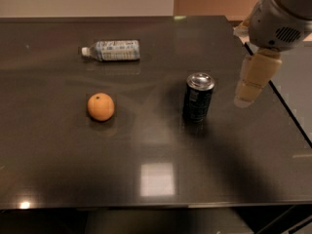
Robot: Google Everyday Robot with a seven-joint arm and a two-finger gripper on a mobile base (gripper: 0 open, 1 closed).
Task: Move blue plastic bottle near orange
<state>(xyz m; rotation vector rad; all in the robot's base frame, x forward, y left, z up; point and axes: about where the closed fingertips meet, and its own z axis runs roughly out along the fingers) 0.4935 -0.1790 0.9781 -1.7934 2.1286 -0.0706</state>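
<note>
The blue plastic bottle (112, 50) lies on its side at the back left of the dark table, white cap pointing left. The orange (101, 107) sits on the table in front of it, apart from it. My gripper (251, 84) hangs above the right part of the table, right of the can, far from the bottle and the orange. It holds nothing that I can see.
A dark can with a silver top (198, 96) stands upright between the orange and my gripper. The dark table (156, 179) ends at the right near a lower dark surface (297, 87). The arm's grey housing (280, 16) fills the top right.
</note>
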